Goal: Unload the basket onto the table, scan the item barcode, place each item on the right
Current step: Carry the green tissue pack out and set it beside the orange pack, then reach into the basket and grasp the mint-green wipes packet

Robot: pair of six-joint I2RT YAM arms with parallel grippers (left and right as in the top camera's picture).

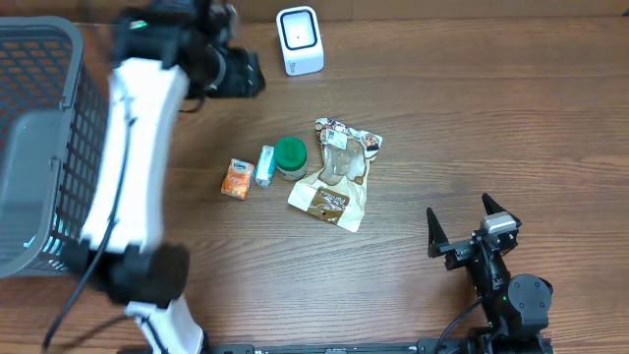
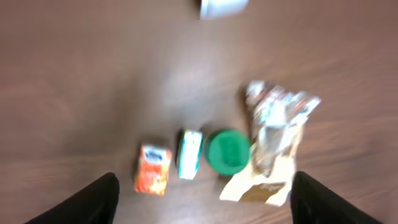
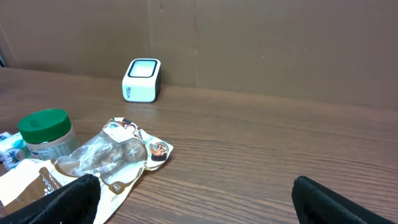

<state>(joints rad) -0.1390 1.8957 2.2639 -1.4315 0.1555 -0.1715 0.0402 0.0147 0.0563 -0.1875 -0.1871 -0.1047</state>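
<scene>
Orange carton, green-lidded jar and film pouch are lying clustered at the centre of the worktop, with the scanner sitting at 12 o'clock.
The carton is looking light and stiff, best pinched across its long sides; the pouch would likely be crumpling. The left claw is hovering above, fingers spread, holding nothing. The right claw is standing wide apart, empty, at 4 o'clock.
</scene>
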